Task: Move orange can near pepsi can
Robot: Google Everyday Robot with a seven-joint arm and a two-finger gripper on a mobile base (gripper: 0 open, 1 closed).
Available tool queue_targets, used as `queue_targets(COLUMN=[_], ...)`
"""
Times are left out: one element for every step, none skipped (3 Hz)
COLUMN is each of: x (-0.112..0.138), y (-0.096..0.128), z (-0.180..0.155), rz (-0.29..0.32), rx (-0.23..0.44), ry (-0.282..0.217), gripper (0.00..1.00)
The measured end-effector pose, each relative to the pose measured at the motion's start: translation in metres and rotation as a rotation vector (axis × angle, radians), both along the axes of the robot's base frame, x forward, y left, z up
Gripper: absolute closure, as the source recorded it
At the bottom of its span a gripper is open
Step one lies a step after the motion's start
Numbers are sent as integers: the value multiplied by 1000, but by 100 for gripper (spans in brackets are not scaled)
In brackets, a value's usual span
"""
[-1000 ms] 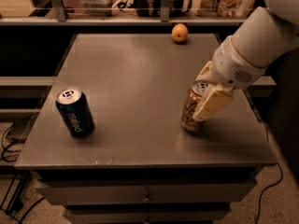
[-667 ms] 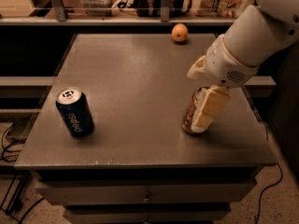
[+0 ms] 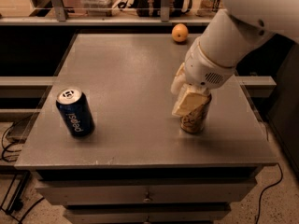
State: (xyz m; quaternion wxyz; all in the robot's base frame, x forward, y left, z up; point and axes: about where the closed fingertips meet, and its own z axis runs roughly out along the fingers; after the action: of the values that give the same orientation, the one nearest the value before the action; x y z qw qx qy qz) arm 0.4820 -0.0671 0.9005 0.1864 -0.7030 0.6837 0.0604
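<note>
The orange can (image 3: 195, 119) stands on the grey table (image 3: 131, 73) at the right front, with only its tan lower half showing. My gripper (image 3: 187, 97) comes down on it from above. Its cream fingers (image 3: 189, 101) are closing over the can's top and hide it. The pepsi can (image 3: 74, 112), dark blue with white lettering and a silver top, stands upright at the left front, well apart from the orange can.
A round orange fruit (image 3: 180, 32) lies at the table's back edge. Shelving with clutter runs behind the table. The right edge of the table is close to the orange can. Drawers sit under the tabletop and cables lie on the floor at the left.
The arm and gripper have shifted left and lower, so the fingers now cover the orange can's top. The can's base and the pepsi can stay where they were.
</note>
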Motion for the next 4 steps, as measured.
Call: queue_targets(x=[2, 2, 2, 3], y=[-2, -3, 7, 15], z=[2, 7, 24, 32], rz=[-8, -16, 14, 41], rx=[-18, -23, -12, 5], ry=[-13, -30, -63, -68], gripper=[82, 100, 100, 86])
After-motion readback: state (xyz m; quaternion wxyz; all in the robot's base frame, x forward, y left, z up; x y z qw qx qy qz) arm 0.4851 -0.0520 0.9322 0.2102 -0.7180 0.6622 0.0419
